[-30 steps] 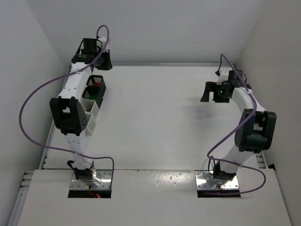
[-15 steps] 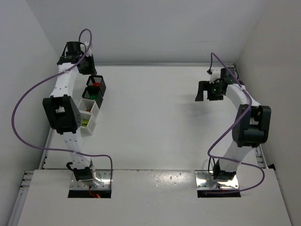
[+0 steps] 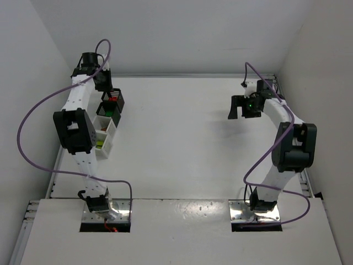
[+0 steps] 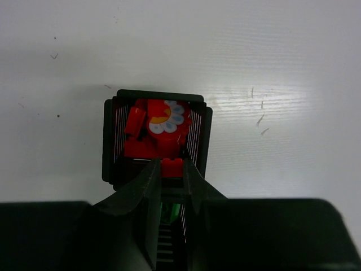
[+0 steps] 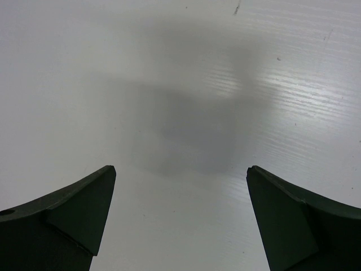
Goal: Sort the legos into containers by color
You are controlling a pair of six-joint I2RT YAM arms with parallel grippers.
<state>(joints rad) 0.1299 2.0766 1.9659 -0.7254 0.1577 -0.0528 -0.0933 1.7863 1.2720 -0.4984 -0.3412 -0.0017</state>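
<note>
The top camera looks down from behind the arm bases (image 3: 98,204) over the whole counter (image 3: 182,143). The left wrist camera looks down past the left claw (image 4: 171,164), close onto the black bin (image 4: 204,135) by the far left corner, which the top view shares. The right wrist camera, past the right claw (image 5: 180,169), faces counter near the right edge.

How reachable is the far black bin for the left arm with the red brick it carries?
Probably yes: the left pincer, shut on a small red brick, hangs above the open top of the black bin, off-centre. Nothing lies between them.
</note>
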